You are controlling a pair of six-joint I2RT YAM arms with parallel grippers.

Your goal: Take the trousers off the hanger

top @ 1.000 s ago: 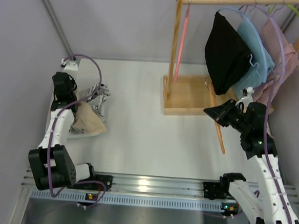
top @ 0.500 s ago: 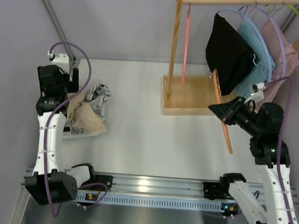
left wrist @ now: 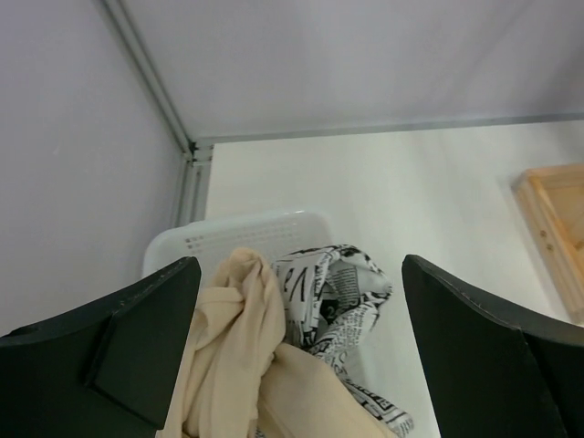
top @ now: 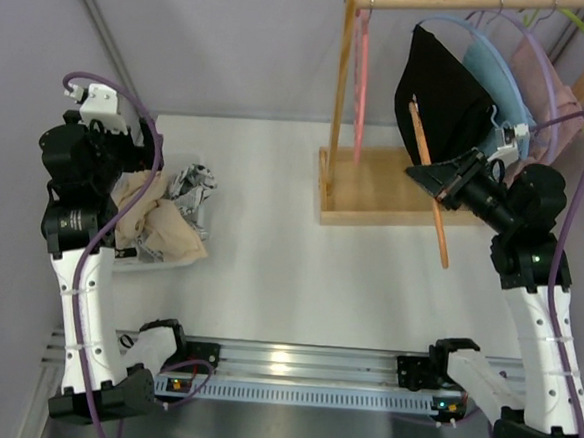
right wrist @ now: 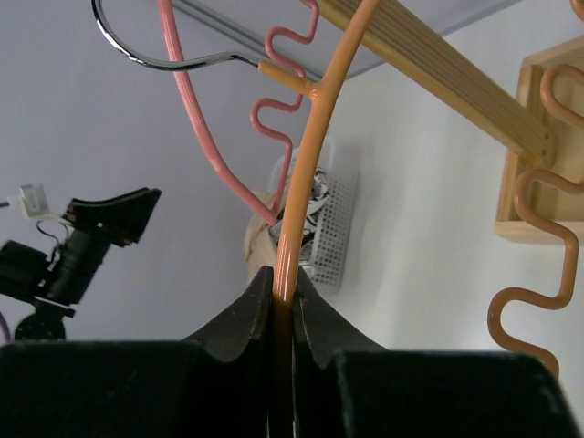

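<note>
the left gripper (left wrist: 301, 265) is spread wide and nothing is grasped. just below it the beige trousers (left wrist: 239, 328) are heaped in the white basket (left wrist: 246, 228), touching a newsprint-patterned cloth (left wrist: 333, 292) on their right. the right gripper (right wrist: 283, 283) is clenched on the bare orange hanger (right wrist: 315, 137). ahead of that gripper a pink hanger (right wrist: 196, 119) and the wooden rail (right wrist: 438, 68) are seen.

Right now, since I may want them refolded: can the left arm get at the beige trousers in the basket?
Likely yes: its open fingers hang directly above the trousers, nothing between.
</note>
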